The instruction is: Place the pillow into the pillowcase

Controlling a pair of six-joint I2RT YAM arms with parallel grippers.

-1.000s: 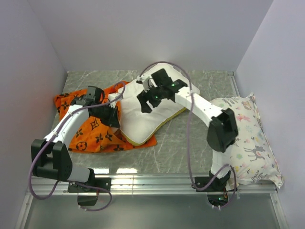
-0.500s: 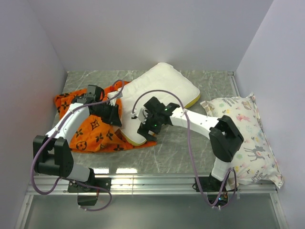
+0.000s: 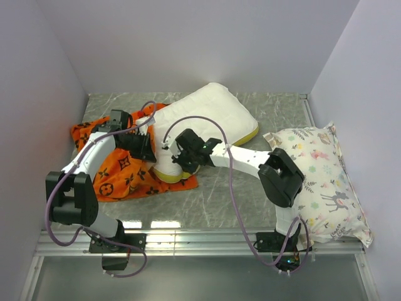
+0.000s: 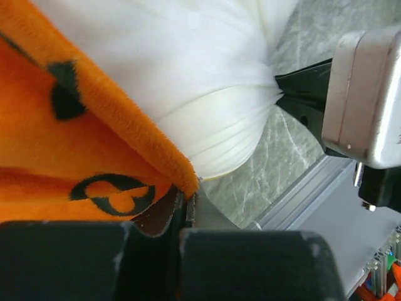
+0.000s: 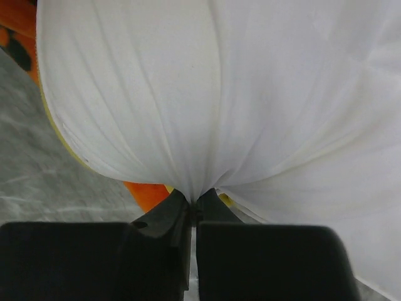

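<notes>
A marbled grey counter (image 3: 232, 188) seen from above, with two robot arms reaching in from its near edge. A bright orange pillowcase (image 3: 119, 172) with black monogram and flower marks lies rumpled by the left edge of the counter. A plain white pillow (image 3: 210, 116) with a yellow band lies slantwise, from the middle of the counter toward the far edge. Its nearer left end rests on the orange cloth at the case's mouth.

The left gripper (image 3: 145, 145) is closed tight on the hem of the pillowcase. Its wrist view shows the fuzzy orange edge pinched between the jaws and lifted over the white cloth. The right gripper (image 3: 177, 157) is closed on a fold of the pillow's cover at that same near corner, the fabric gathering into pleats at its jaws. A second pillow, white with a deer-and-plant print (image 3: 322, 182), lies apart along the right edge.

The step in hand seems to be feeding the pillow's first corner into the opening; most of the pillow is outside the case. The next move likely calls for the right arm to push the corner deeper toward the left edge while the left holds the mouth open and raised.
</notes>
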